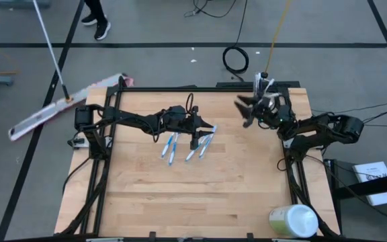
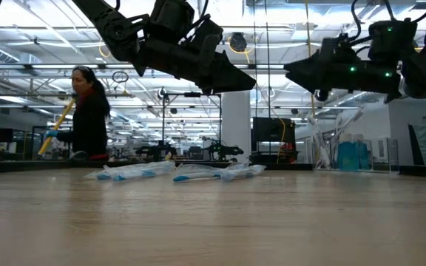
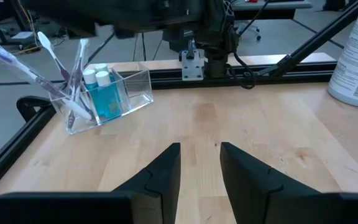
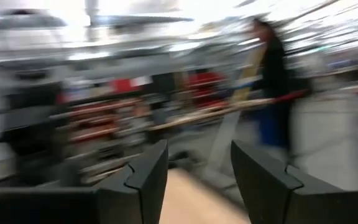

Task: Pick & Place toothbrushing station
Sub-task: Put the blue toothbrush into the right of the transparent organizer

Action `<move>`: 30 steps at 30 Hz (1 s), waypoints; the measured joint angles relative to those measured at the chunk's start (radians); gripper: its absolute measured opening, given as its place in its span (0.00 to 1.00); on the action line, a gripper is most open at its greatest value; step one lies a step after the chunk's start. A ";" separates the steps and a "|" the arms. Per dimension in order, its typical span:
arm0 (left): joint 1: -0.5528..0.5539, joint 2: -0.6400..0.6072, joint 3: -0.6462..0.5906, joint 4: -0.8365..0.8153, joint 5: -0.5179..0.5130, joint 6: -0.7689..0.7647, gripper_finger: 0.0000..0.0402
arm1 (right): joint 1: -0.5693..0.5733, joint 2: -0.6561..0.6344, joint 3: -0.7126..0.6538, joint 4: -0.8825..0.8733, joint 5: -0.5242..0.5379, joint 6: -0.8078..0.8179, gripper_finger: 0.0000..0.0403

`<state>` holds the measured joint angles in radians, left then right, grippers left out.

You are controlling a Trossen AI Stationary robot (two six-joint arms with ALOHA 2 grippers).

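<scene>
I see matt pale wood table [image 1: 180,195]; clear glossy plastic cup [image 3: 129,93] near its black metal frame [image 3: 266,68].

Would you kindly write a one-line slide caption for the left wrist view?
Left gripper, fingers apart and empty, faces a clear cup holding toothbrushes and white-capped teal tubes.

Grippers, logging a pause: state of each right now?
Left gripper: open, empty, above the table.
Right gripper: open, empty, raised.

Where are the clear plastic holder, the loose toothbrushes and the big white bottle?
Clear plastic holder [image 3: 129,93], left wrist view, front wall.
Loose toothbrushes [image 1: 171,146], high view, blue-white handle.
Big white bottle [image 1: 294,220], high view, its side.
</scene>
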<state>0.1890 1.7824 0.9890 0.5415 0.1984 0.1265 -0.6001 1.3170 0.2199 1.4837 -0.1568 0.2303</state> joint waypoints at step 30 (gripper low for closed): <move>-0.002 -0.251 0.000 -0.884 -0.075 -0.177 0.30 | 0.058 -0.448 -0.092 0.081 -0.805 0.465 0.41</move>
<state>0.1871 1.5314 0.9886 -0.3420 0.1234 -0.0503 -0.5425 0.8687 0.1281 1.5645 -0.9618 0.6956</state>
